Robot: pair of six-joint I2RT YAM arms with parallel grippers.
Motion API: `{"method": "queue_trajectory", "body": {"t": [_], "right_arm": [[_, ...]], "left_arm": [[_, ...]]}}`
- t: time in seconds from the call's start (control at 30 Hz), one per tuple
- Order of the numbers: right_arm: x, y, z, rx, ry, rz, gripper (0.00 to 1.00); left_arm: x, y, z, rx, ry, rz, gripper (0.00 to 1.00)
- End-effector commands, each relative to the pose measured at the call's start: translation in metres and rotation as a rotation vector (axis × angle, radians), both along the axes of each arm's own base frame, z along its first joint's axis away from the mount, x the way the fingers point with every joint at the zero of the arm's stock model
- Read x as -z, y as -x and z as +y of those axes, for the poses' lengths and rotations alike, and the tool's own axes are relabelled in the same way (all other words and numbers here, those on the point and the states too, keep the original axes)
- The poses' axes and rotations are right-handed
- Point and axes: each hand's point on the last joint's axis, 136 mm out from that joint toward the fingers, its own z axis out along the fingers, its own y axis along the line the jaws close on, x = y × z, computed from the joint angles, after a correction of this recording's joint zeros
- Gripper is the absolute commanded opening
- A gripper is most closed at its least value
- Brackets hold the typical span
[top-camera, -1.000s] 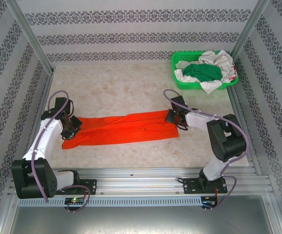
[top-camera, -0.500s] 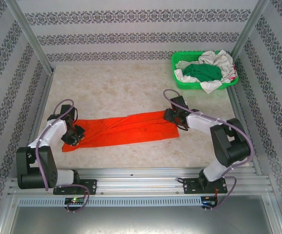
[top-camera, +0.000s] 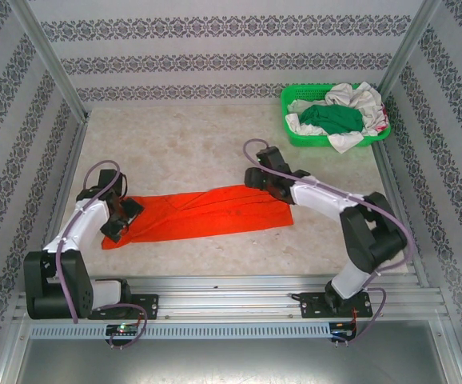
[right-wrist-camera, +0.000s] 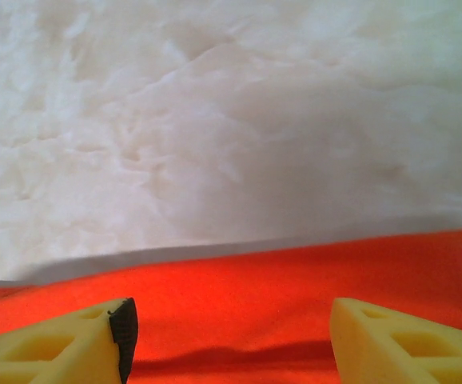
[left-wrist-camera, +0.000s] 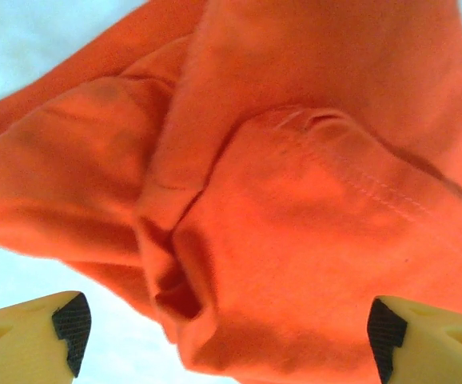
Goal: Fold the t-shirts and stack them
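Top view, shirt [top-camera: 207, 214]: orange, folded into a long strip across the table [top-camera: 199, 144], nearer the arms than the middle.
Top view, left gripper [top-camera: 123, 214]: over the strip's left end, low on the cloth.
Top view, right gripper [top-camera: 252, 177]: at the strip's far edge, toward its right end.
Top view, basket [top-camera: 307, 138]: far right corner, well apart, with a green shirt [top-camera: 331, 118] and a white shirt [top-camera: 357, 96] heaped inside.
Left wrist, tool: jaws wide, nothing pinched. Bunched folds and a stitched hem lie just ahead of the pads [left-wrist-camera: 71, 320].
Right wrist, tool: jaws wide and empty, with flat orange cloth beneath them and bare table beyond the edge.
Step in hand: probably letting go and re-gripping for the next fold, though contact with the cloth is hard to judge from above.
Doing it well: lift clear before moving sideways so the strip isn't dragged. Take both layers at the end, not the top one alone, and smooth the left bunching first.
Since a second ago: both grippers held the strip's ends and have now opened. The right one has left the right end and moved along the far edge. The strip itself has barely moved.
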Motion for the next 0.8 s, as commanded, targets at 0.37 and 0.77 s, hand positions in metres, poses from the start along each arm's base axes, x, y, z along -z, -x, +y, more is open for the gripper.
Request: {"method": "queue_trajectory", "body": {"t": [0.37, 0.77], "right_arm": [[0.069, 0.032, 0.024, -0.028, -0.044, 0.22, 0.6], [0.107, 0.086, 0.033, 0.018, -0.131, 0.385, 0.58]], "left_arm": [[0.056, -0.073, 0.005, 0.052, -0.005, 0.087, 0.3], [0.05, -0.224, 0.016, 0.176, -0.034, 0.043, 0.6]]}}
